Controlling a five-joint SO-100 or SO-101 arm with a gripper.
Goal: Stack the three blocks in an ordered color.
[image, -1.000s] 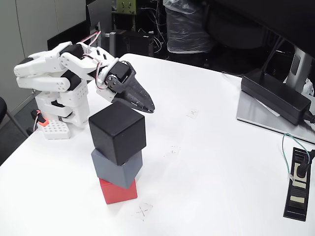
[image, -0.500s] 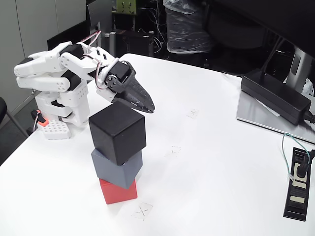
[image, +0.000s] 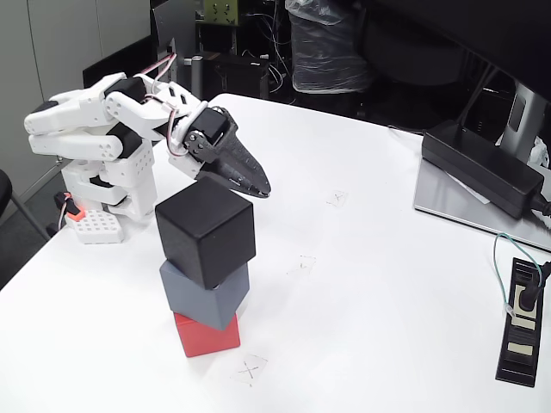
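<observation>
White arm (image: 95, 129) is folded up at about 10 o'clock in the fixed view, black gripper (image: 261, 188) poking out toward 4 o'clock, tilted down, fingers pinched together, nothing in them.

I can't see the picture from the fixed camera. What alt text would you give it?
Three cubes stand stacked on a white table: a red block at the bottom, a grey block in the middle, a black block on top. Behind the stack, a white robot arm's dark gripper hangs shut, touching nothing.
</observation>
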